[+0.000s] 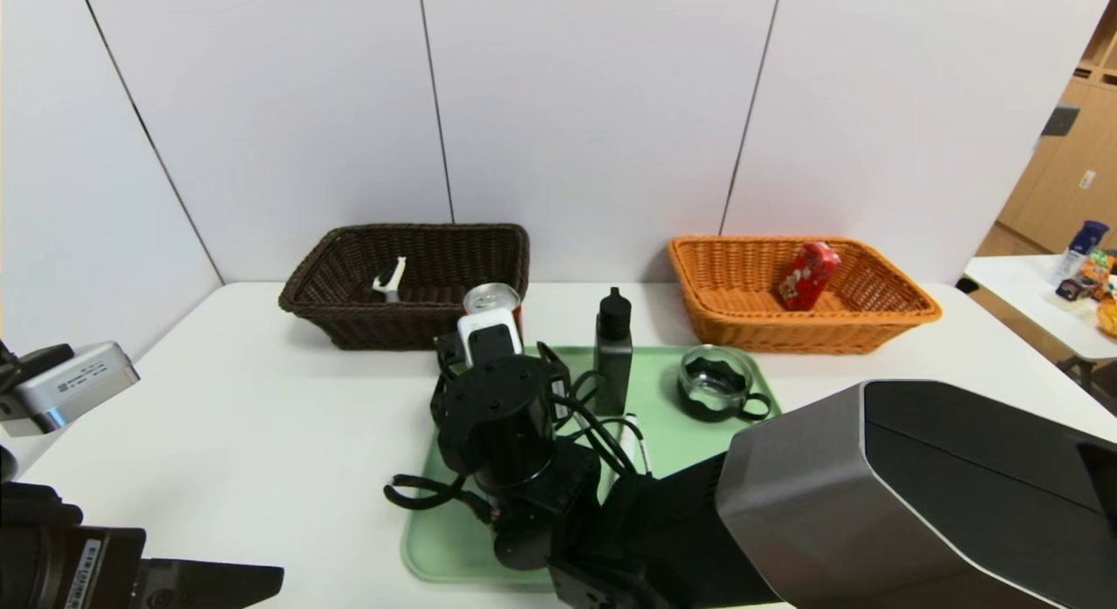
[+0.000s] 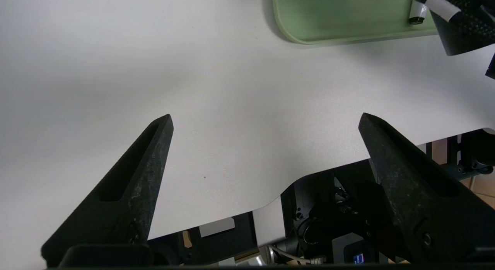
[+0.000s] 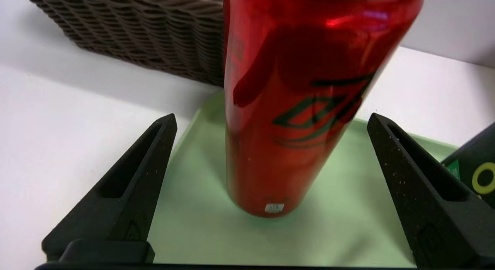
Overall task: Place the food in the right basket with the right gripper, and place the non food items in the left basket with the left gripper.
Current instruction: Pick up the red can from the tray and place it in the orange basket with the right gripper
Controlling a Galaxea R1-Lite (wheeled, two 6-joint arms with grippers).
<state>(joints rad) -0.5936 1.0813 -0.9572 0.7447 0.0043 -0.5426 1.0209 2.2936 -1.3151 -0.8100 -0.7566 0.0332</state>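
right gripper (image 3: 270,123) is sitting wide open around the red can (image 3: 297,107) on the green tray (image 3: 348,223) | probably should squeeze gently, low down | left gripper (image 2: 265,121) is waiting open, away from tray

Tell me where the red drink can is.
The red drink can stands upright at the green tray's far left corner, before the dark brown basket, between the open right claw.

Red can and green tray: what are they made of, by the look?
Red can: likely thin metal with a glossy printed coat; it mirrors the room and shows a silver top in the head view. It stands upright between the open right gripper fingers, untouched.
Green tray: probably moulded plastic, matte to satin, with a smooth rounded rim and soft shading; I can't confirm that.
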